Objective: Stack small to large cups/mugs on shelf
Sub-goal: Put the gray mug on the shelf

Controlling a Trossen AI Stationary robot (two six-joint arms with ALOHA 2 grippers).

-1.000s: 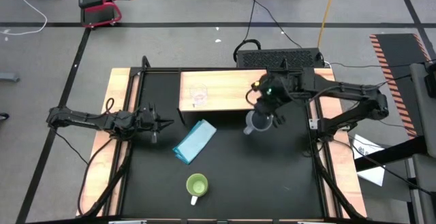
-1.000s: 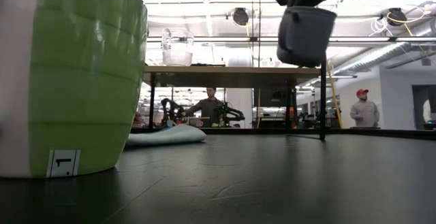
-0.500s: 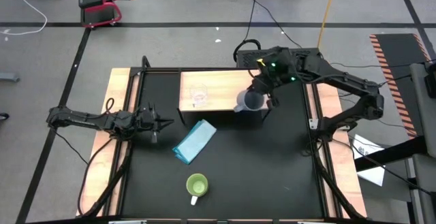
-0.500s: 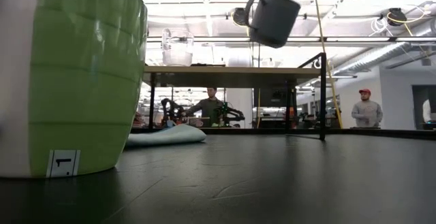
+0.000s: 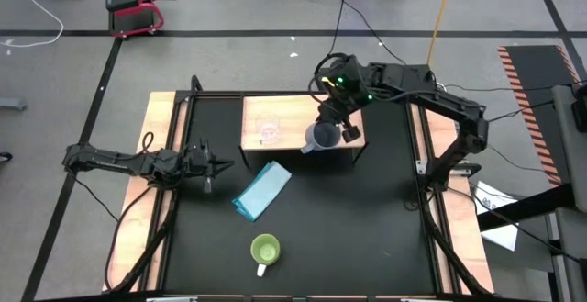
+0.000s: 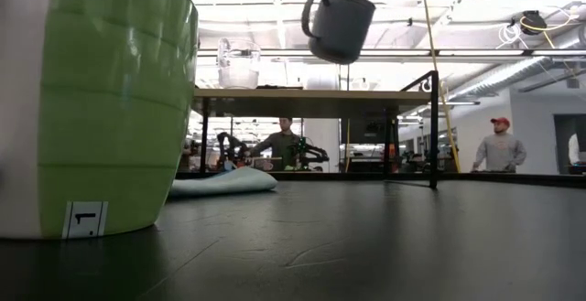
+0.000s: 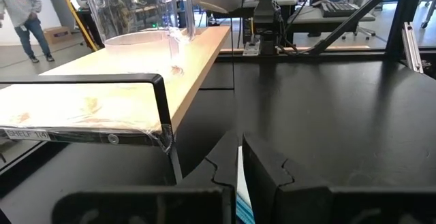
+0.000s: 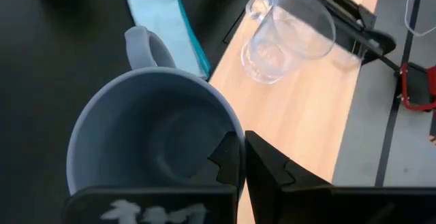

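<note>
A grey-blue mug (image 5: pixel 318 138) hangs in the air over the right part of the light-wood shelf (image 5: pixel 289 109), with my right gripper (image 8: pixel 240 146) shut on it. On the left part of the shelf a clear glass cup (image 5: pixel 268 129) stands upright on its base. A lime-green mug (image 5: pixel 265 250) with a white handle stands on the black table near its front edge. At the table's left side my left gripper (image 5: pixel 213 165) waits, shut and with nothing in it. My right gripper pinches the mug's wall at the rim (image 8: pixel 234 125), on the side opposite the handle (image 8: pixel 142 47), with one finger inside the mug and one outside. The fingers slant down from above. The mug hangs tilted, clear of the shelf (image 6: pixel 311 91).
A folded light blue cloth (image 5: pixel 262 189) lies on the table just in front of the shelf. Black metal legs carry the shelf (image 7: pixel 160 125). Wooden strips run along the table's left and right sides. People stand in the room beyond the table.
My right gripper has carried the grey-blue mug up and toward the table's far left. It went from in front of the shelf's right end to above the shelf's right part. The mug stays tilted in the hold.
</note>
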